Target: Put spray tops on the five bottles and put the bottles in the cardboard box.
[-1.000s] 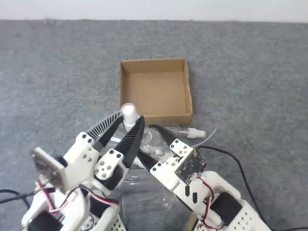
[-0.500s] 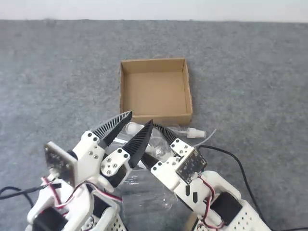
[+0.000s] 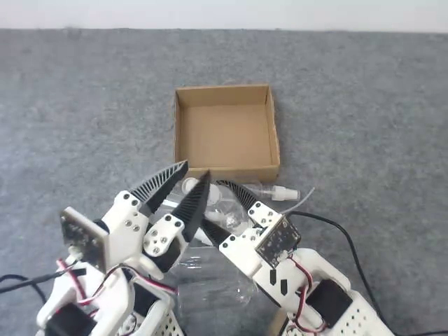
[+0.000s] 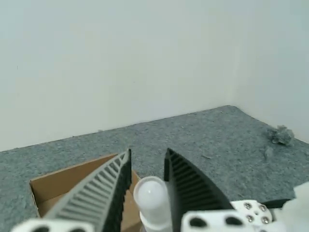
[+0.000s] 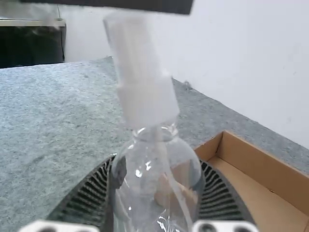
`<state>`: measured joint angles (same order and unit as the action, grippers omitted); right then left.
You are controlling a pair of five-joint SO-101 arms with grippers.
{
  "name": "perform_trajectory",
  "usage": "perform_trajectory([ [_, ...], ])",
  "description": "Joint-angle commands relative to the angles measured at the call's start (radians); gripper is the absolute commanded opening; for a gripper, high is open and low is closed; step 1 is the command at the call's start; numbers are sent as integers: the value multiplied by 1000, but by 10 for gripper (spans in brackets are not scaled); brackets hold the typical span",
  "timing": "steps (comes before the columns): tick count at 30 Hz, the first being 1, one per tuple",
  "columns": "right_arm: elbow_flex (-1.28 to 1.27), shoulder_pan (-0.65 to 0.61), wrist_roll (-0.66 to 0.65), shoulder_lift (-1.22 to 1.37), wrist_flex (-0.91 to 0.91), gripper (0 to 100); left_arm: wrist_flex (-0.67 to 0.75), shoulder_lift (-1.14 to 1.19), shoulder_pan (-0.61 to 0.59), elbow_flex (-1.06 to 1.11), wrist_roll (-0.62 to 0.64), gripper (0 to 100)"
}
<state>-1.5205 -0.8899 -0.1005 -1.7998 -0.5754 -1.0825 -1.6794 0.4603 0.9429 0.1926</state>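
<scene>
Widened since the earlier frame, the left gripper's [image 3: 197,169] fingers pinch the spray top [image 3: 190,185] on the bottle [image 5: 154,203], just near of the cardboard box [image 3: 274,143]. The right gripper [image 5: 155,162], reaching in from the near right, clasps the bottle's body.

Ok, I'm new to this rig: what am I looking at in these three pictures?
Two small robot arms, each ending in a gripper. One picture looks down from a fixed camera above; the other two come from cameras on each arm's wrist. On the grey carpet lie an open cardboard box and a loose spray top beside it. The right gripper grips a clear bottle; the left gripper is at the white top on its neck.
</scene>
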Motion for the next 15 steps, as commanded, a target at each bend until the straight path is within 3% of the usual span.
perform_trajectory([
  [1, 15, 12, -20, -15, 16, 91, 12, 2, 23, 8, -9, 46],
  [15, 5, 16, -57, -15, 15, 91, -2, 3, 80, 36, -52, 43],
])
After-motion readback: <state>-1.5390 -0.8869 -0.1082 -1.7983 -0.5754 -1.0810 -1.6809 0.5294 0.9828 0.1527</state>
